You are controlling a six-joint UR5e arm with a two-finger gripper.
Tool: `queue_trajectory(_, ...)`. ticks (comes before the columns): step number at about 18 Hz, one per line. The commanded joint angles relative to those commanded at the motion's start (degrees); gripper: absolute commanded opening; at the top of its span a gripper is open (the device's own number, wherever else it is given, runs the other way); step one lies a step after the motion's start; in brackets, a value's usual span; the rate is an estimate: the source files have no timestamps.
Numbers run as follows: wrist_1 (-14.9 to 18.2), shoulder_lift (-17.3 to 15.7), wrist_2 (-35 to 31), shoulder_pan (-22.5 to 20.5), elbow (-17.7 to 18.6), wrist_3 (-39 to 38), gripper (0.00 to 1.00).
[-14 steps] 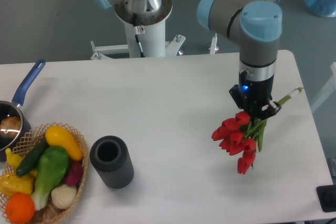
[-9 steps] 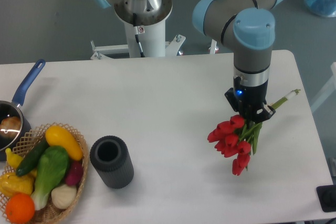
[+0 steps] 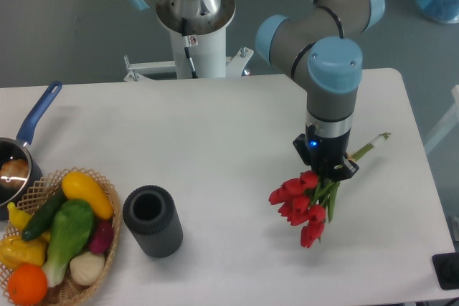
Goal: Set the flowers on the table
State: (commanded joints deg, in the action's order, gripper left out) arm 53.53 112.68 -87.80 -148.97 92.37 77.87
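Observation:
A bunch of red tulips (image 3: 299, 203) with green stems hangs from my gripper (image 3: 328, 171) over the right part of the white table (image 3: 215, 148). The red heads point down and to the left; the stem ends (image 3: 369, 146) stick out up and to the right. My gripper is shut on the stems, pointing straight down. Whether the flower heads touch the table I cannot tell.
A dark grey cylindrical vase (image 3: 151, 221) stands left of centre near the front. A wicker basket (image 3: 86, 277) of vegetables and fruit sits at the front left. A blue-handled pan (image 3: 21, 150) is at the left edge. A second robot base (image 3: 193, 19) stands behind the table.
My gripper has moved left and slightly toward the front with the tulips in it, and the bunch has shifted with it.

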Motion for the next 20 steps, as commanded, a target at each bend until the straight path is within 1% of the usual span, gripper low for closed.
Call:
queue_trajectory(3,-0.09,0.00,0.00,0.00,1.49,0.00,0.37)
queue_trajectory(4,-0.09,0.00,0.00,0.00,1.76,0.09,0.43)
queue_trajectory(5,-0.09,0.00,-0.09,0.00,2.02,0.00,0.52)
queue_trajectory(6,-0.17,0.00,-0.09,0.00,2.37,-0.09,0.75)
queue_trajectory(7,-0.26,0.00,-0.09,0.00,2.64,0.09,1.00)
queue_trajectory(10,-1.40,-0.09,-0.17,-0.17,2.90,-0.09,1.00)
queue_trajectory(12,-2.98,-0.35,-0.18,-1.13,2.99,-0.08,1.00)
queue_trajectory(13,-3.25,-0.53,0.26,-2.19,3.17,0.35,1.00)
queue_trajectory(16,-3.51,-0.70,3.07,-2.99,3.08,0.70,1.00)
queue_trajectory(20,-3.78,-0.70,3.52,-3.16,3.08,3.51,1.00)
